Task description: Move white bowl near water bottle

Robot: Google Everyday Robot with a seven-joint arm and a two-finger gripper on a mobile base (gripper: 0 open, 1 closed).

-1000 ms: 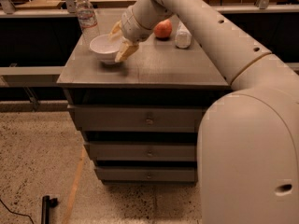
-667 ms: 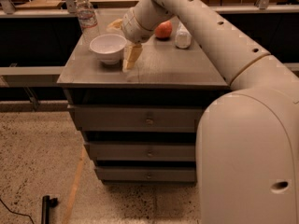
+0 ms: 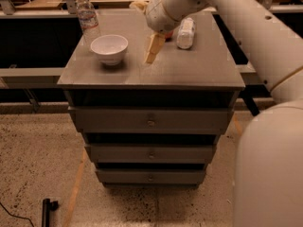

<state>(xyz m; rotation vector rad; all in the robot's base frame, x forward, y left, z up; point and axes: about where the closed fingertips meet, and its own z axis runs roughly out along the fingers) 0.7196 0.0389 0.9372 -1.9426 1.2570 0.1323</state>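
Note:
The white bowl point(image 3: 109, 48) stands upright on the grey cabinet top point(image 3: 189, 70), at its left side. The water bottle point(image 3: 87, 18), clear with a white cap and a pale label, stands just behind the bowl to its left, a small gap away. My gripper point(image 3: 144, 32) hangs over the middle of the top, to the right of the bowl and clear of it. It is open and empty, with one tan finger point(image 3: 152, 48) pointing down at the surface.
A stubby whitish bottle point(image 3: 185, 32) lies at the back right of the top. A bit of orange-red fruit point(image 3: 167, 34) shows behind my wrist. The cabinet has three drawers point(image 3: 150, 122) below. My arm point(image 3: 246, 27) crosses the right side. A railing runs behind.
My gripper has moved right, away from the bowl's rim. The bowl has stayed beside the water bottle.

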